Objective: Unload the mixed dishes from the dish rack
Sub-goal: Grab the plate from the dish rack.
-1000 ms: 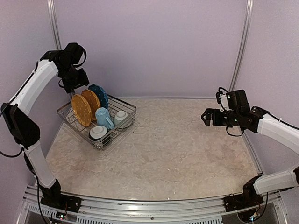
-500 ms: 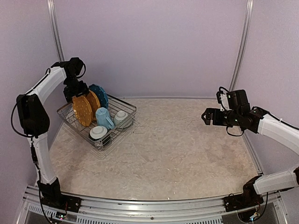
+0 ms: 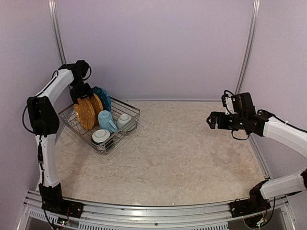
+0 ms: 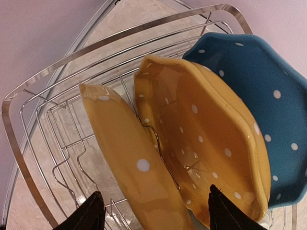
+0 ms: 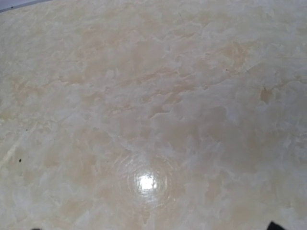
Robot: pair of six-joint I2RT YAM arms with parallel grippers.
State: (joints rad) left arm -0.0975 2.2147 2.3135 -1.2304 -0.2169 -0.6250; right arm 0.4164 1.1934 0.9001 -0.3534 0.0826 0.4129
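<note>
The silver wire dish rack (image 3: 133,111) stands at the table's back left. Upright in it are two orange-yellow dotted plates (image 3: 85,115) (image 3: 95,102) and a blue dotted plate (image 3: 104,97). A light blue mug (image 3: 106,121) and two white bowls (image 3: 101,136) (image 3: 124,120) sit in its front part. My left gripper (image 3: 82,95) is open just above the plates. In the left wrist view its jaws (image 4: 156,218) stand either side of the front orange plate (image 4: 127,158), with the second orange plate (image 4: 206,139) and the blue plate (image 4: 259,91) behind. My right gripper (image 3: 211,120) is open and empty, above the table at the right.
The rack's rim (image 4: 29,96) lies close to the left wall. The marbled table top (image 3: 182,153) (image 5: 153,120) stretches from the rack to the right arm. Purple walls close in the back and both sides.
My left arm has come down from above the rack until its open gripper is over the orange plates. The right arm has not moved.
</note>
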